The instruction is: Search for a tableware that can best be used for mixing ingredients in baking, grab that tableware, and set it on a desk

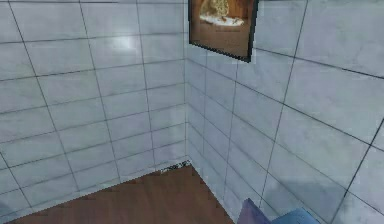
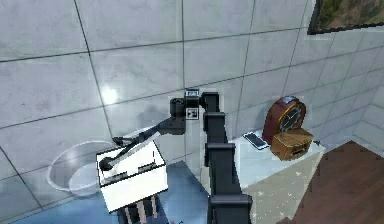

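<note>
Chiefly, the risk lies in the crowding at the lower left of the arm side view. The end effector [image 2: 112, 156] reaches down and leftward from the arm [image 2: 222, 165], and its thin fingers cross the top of a white box [image 2: 132, 180] that sits just right of the clear bowl [image 2: 68, 168] and partly in front of it. Whether the fingers are apart or together cannot be told, nor whether they hold anything, since box and bowl lie at or behind them. A sideways sweep from here would likely shove the box, which could then push the bowl against the tiled wall [image 2: 120, 40] or tip it. The bowl's smooth, thin, rounded rim also looks likely to slip out of a shallow grip. Toward the right of the frame, a clock-shaped thing [image 2: 285, 115] and a brown basket [image 2: 292, 146] stand on a white surface [image 2: 262, 165] near the arm, so a careless turn might knock them. The bowl seems upright, mouth facing up. Being round, it has no true long axis, though its rim reads as an oval stretched left to right across the frame.
</note>
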Controlling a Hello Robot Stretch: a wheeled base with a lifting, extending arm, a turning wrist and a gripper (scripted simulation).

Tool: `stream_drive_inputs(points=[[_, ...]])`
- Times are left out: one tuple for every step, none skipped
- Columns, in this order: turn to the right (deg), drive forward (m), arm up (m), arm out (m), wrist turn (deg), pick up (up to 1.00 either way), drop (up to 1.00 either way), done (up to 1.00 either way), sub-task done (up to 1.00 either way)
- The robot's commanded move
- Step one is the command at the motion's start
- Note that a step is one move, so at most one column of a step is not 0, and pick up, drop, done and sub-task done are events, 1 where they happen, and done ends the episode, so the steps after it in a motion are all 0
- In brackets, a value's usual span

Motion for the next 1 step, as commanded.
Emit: stream_drive_inputs(points=[[0.0,0.0,-0.32,0.0,0.0,0.0,0.0,0.0,0.0]])
